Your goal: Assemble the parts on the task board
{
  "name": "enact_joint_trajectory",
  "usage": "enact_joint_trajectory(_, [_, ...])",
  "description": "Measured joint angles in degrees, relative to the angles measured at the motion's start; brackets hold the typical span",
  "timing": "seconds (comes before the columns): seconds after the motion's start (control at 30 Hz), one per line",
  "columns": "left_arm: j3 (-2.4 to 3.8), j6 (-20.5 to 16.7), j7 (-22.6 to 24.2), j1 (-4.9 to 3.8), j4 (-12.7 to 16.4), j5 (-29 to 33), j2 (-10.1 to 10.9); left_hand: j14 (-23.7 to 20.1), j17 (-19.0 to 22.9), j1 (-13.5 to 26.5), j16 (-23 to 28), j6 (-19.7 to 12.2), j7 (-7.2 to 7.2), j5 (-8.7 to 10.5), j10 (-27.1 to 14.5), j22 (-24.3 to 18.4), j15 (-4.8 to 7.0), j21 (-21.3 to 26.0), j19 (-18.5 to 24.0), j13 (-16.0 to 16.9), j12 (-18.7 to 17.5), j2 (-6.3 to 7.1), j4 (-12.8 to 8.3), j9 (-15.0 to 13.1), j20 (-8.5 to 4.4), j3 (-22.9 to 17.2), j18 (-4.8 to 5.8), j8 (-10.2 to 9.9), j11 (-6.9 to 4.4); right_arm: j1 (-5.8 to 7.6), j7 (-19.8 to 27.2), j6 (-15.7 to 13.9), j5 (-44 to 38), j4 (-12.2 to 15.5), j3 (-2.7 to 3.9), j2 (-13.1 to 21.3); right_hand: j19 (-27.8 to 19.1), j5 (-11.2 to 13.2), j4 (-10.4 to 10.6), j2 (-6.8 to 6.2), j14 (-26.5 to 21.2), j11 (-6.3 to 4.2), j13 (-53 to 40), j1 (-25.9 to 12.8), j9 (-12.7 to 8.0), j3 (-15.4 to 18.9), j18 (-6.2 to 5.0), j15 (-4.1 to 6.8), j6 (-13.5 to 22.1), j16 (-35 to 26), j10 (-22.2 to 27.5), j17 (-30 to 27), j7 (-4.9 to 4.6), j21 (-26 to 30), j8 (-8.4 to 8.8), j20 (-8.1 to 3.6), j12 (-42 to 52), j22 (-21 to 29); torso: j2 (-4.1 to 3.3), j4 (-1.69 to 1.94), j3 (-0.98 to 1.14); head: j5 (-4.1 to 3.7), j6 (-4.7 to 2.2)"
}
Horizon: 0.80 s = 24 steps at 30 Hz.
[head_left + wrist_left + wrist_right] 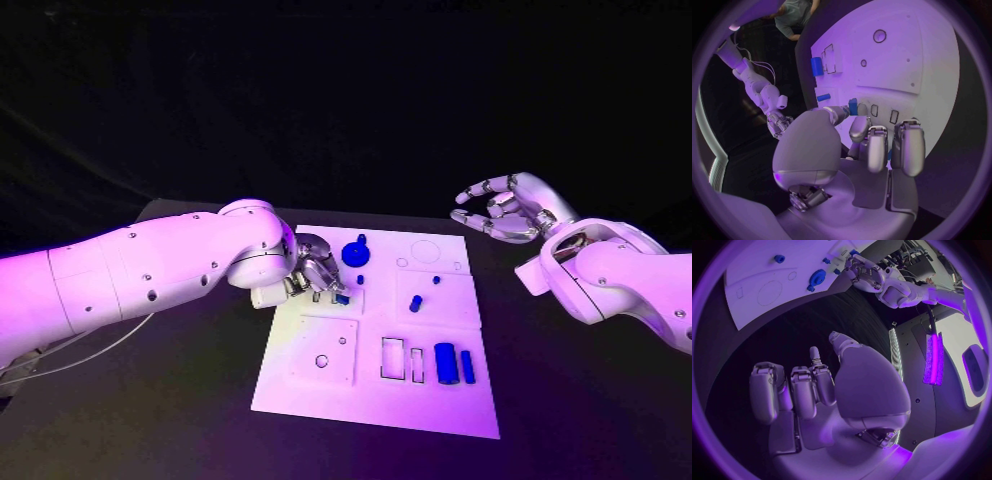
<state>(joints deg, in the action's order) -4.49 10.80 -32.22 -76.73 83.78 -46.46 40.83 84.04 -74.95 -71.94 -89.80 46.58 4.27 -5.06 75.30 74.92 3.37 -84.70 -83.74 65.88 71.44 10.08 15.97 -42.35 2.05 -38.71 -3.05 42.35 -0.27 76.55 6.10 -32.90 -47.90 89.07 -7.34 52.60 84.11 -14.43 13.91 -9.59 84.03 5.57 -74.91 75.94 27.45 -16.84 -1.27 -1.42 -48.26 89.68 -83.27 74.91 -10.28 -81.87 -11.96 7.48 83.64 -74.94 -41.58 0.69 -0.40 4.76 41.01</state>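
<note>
Your left hand [315,274] is down over the task board [378,400], near its left edge, fingers curled in with the fingertips [856,131] pinching a small blue part [853,106]. Your right hand [508,209] hangs off the board's far right corner, fingers loosely curled apart, holding nothing.

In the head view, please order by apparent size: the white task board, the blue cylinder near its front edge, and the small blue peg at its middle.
1. White task board, by far the largest.
2. Blue cylinder.
3. Small blue peg, the smallest; it lies farther from the camera, but the gap looks real.
</note>
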Motion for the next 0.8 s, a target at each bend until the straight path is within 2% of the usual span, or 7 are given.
enact_joint_trajectory(0.23, [-0.15, -2.19, 1.06, 0.69, 1.09, -5.90, 1.01, 0.00, 0.00, 0.09, 0.00, 0.02, -0.01, 0.01, 0.31, 0.00, 0.00, 0.00, 0.00, 0.38, 0.24, 0.09, 0.06, -0.01, 0.00, -0.06, 0.00, 0.03, -0.10, 0.00, 0.00, -0.01, 0.00, 0.02, 0.00, 0.17, 0.00, 0.00, 0.02, 0.00, 0.00, 0.00, 0.00, 0.00, 0.00, -0.02, 0.00, 0.00, 0.00, 0.00, 0.00, 0.00, 0.00, 0.21, 0.00, 0.00, 0.00, 0.00, 0.02, 0.02, -0.01, -0.09, 0.07])
enact_joint_trajectory(0.47, [-0.20, -3.71, 1.41, 1.14, 1.50, -10.75, 1.09, 0.00, 0.01, 0.34, 0.00, 0.04, -0.01, -0.27, 0.70, 0.00, 0.00, 0.00, 0.00, 0.60, 0.47, 0.35, 0.21, -0.03, 0.00, -0.22, 0.00, 0.04, -0.13, -0.01, 0.01, -0.01, 0.00, 0.03, 0.00, 0.20, 0.00, 0.00, 0.16, 0.00, 0.00, 0.00, 0.00, 0.00, -0.01, -0.16, 0.00, 0.00, 0.00, 0.00, 0.00, -0.01, 0.00, 0.21, 0.00, 0.00, 0.00, 0.01, 0.01, -0.03, -0.06, 0.12, 0.07])
enact_joint_trajectory(0.8, [-0.25, -4.11, 1.42, 1.52, 1.29, -13.23, 0.45, 0.00, 0.01, 0.35, 0.00, 0.05, -0.01, -0.27, 0.89, 0.00, -0.01, 0.00, 0.00, 0.83, 0.67, 0.35, 0.21, -0.07, 0.00, -0.22, 0.00, 0.03, 0.07, -0.02, 0.04, -0.02, -0.01, 0.03, 0.00, 0.21, 0.00, -0.12, 0.15, 0.00, 0.00, 0.00, 0.01, 0.00, -0.01, -0.16, 0.00, 0.00, 0.00, 0.00, 0.00, 0.04, 0.00, 0.21, 0.00, 0.00, 0.00, 0.02, -0.06, -0.12, -0.06, 0.24, 0.04])
